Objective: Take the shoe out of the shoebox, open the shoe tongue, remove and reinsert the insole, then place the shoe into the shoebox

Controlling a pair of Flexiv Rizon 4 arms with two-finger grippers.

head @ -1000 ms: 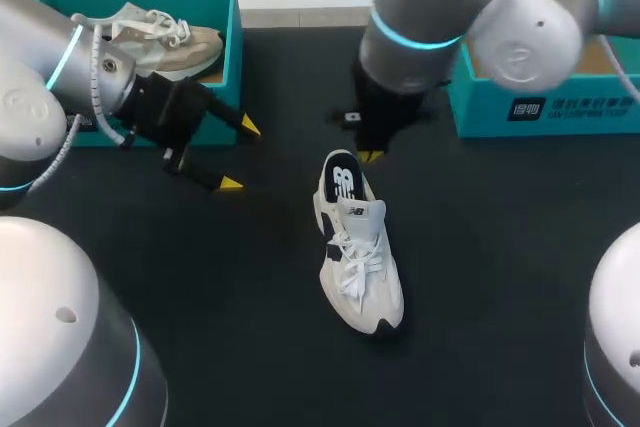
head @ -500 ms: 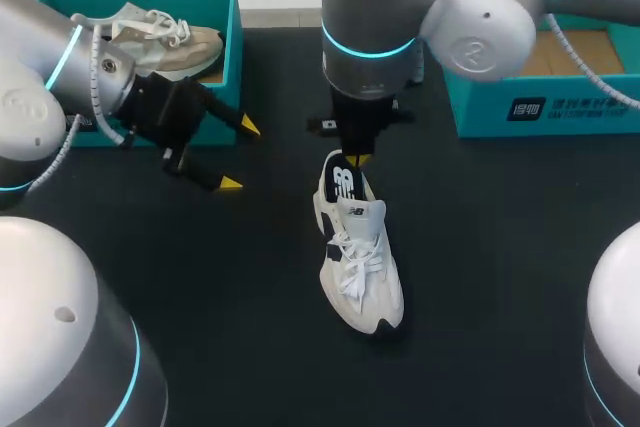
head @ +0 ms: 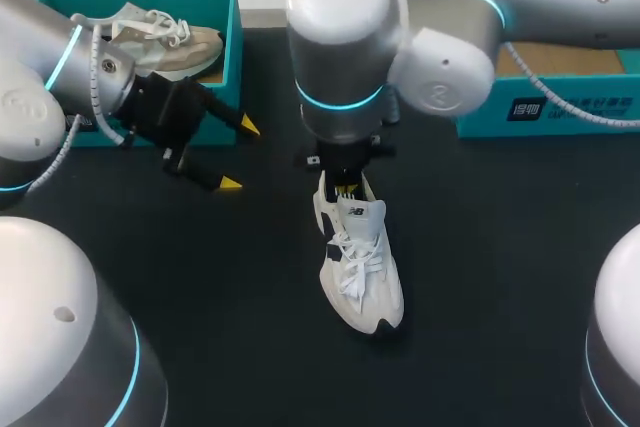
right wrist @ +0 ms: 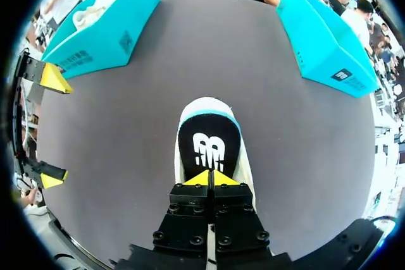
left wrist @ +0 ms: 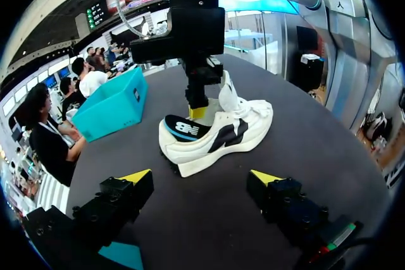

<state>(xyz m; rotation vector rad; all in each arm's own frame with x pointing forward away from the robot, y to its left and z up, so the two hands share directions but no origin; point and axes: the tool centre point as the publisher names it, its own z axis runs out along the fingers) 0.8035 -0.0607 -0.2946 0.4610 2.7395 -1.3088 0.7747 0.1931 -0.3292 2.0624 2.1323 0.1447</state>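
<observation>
A white lace-up shoe (head: 362, 272) lies on the black table, toe toward me. Its black insole (right wrist: 209, 145) with a white logo shows at the heel end (left wrist: 185, 128). My right gripper (head: 347, 190) points straight down over the shoe's opening, its yellow tips pressed together and shut (right wrist: 209, 178), hovering above the insole just behind the tongue (left wrist: 197, 112). My left gripper (head: 236, 155) hangs open to the shoe's left, with nothing between its fingers (left wrist: 201, 176). The shoe lies ahead of it.
A teal shoebox (head: 232, 42) at the back left holds a beige shoe (head: 165, 35), close behind my left gripper. A second teal shoebox (head: 545, 112) stands at the back right, partly under my right arm. Both boxes (right wrist: 107, 30) (right wrist: 323, 30) flank the shoe.
My right arm has moved down and slightly sideways, bringing its shut tips over the shoe's opening. The left arm and the shoe have stayed put.
</observation>
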